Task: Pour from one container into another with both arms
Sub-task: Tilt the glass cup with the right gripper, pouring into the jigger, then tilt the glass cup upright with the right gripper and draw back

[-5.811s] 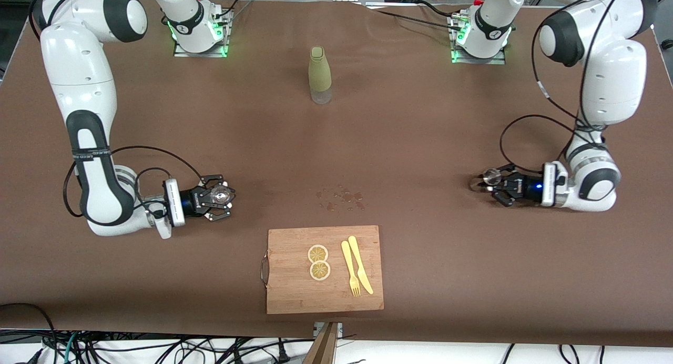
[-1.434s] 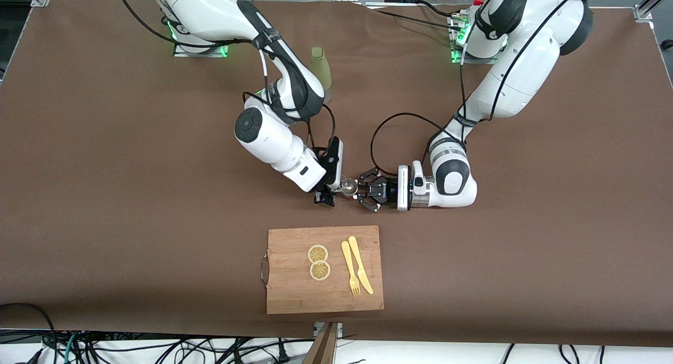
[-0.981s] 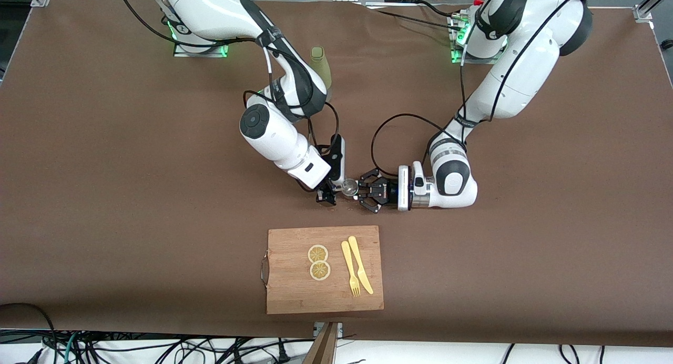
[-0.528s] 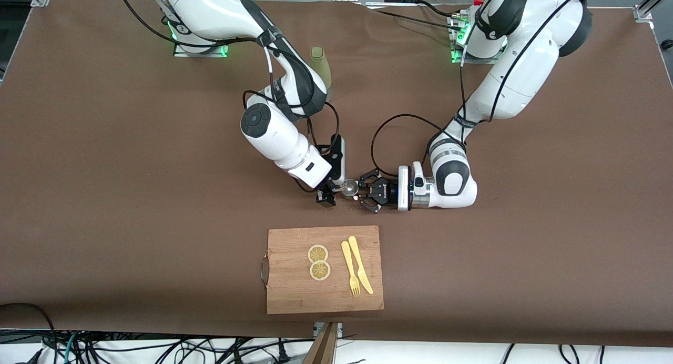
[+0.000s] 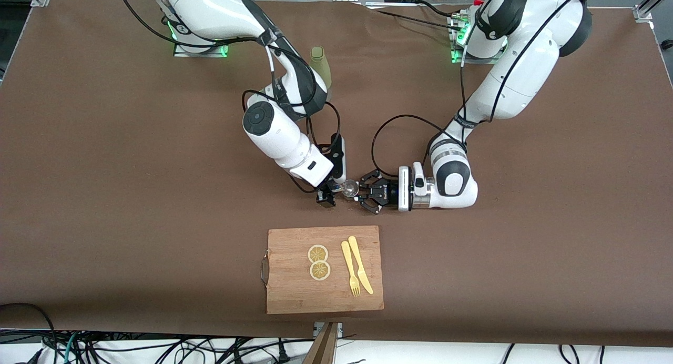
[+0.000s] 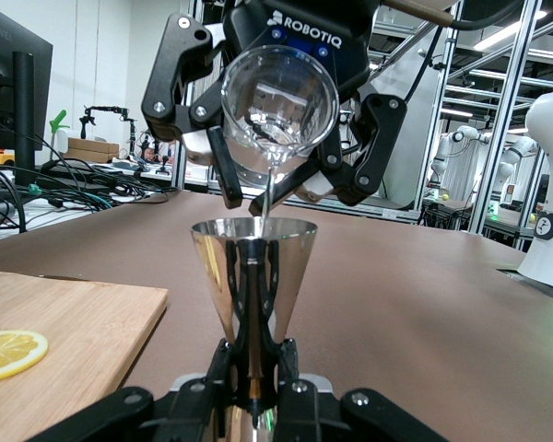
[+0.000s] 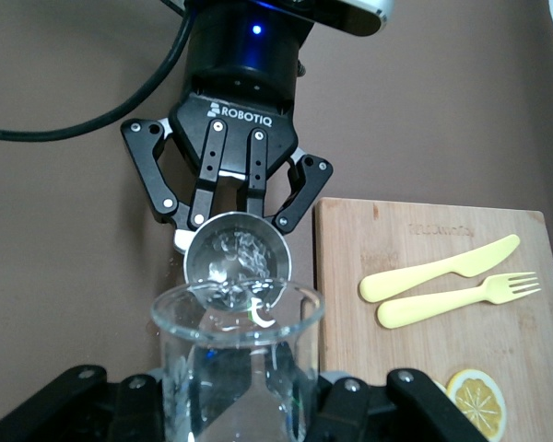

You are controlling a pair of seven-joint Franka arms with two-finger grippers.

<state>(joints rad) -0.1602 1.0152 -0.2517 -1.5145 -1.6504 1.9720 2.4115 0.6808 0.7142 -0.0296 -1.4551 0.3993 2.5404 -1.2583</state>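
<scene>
Nearest the front camera, a rectangular wooden cutting board [image 5: 325,269] with a visible grain and a metal handle at one end is lying on the brown table covering [image 5: 105,195]. It is carrying two round lemon slices [image 5: 318,262] and a pale yellow fork [image 5: 349,268] and knife [image 5: 360,264] of smooth plastic look.

Farther from the camera, over the middle of the table, the two grippers are meeting. The left gripper [image 5: 368,192], coming from the arm based at the left arm's end, is holding its fingers closed on the waist of the jigger [image 6: 254,276], a polished silver hourglass cone standing upright with its round open cup on top. In the right wrist view the jigger's cup [image 7: 237,260] is holding a little clear liquid.

The right gripper [image 5: 330,191] is clamping its black fingers on the glass [image 6: 278,106], a small clear tumbler with thick walls. The glass is tilting, its mouth lying just above the jigger's rim, and a thin clear stream is running from its lip into the cup. Clear liquid is sitting in the glass [image 7: 235,364].

Farthest off, between the arm bases, an olive-green matte bottle [image 5: 320,67] is standing upright, partly hidden by the right arm.
</scene>
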